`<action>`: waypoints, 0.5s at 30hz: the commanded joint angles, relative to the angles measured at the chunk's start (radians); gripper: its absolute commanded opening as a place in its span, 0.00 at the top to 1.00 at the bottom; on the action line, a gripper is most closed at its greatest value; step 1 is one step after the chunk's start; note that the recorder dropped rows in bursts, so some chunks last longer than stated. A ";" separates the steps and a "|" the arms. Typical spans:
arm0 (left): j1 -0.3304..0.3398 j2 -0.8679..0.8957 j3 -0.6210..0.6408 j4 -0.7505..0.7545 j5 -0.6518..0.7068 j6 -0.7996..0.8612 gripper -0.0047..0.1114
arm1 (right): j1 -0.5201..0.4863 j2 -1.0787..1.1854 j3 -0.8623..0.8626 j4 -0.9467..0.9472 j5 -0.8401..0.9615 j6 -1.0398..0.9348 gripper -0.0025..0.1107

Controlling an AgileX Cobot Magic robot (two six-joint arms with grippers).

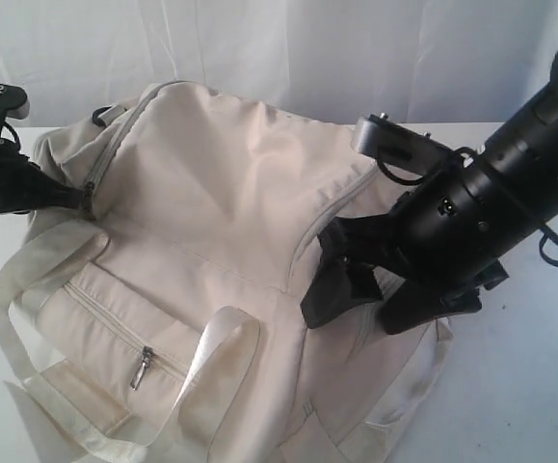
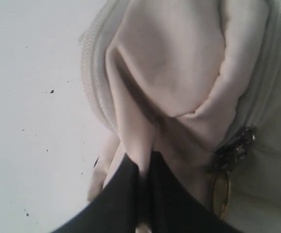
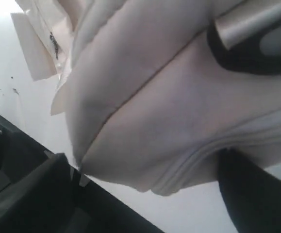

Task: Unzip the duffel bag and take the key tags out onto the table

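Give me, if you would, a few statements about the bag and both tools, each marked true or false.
1. The left tool pinches a fold of the duffel bag. True.
2. The key tags lie out on the table. False: no key tags are in view anywhere.
3. The right tool has its jaws wide apart over the bag. True.
4. The duffel bag is lifted clear of the table. False: it rests on the tabletop.

white table [image 1: 539,386], cream duffel bag [image 1: 221,183] lying across it, handles sprawled
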 commanded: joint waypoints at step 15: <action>-0.002 -0.352 -0.004 0.029 0.598 -0.043 0.96 | -0.010 0.055 -0.006 -0.258 -0.121 -0.089 0.98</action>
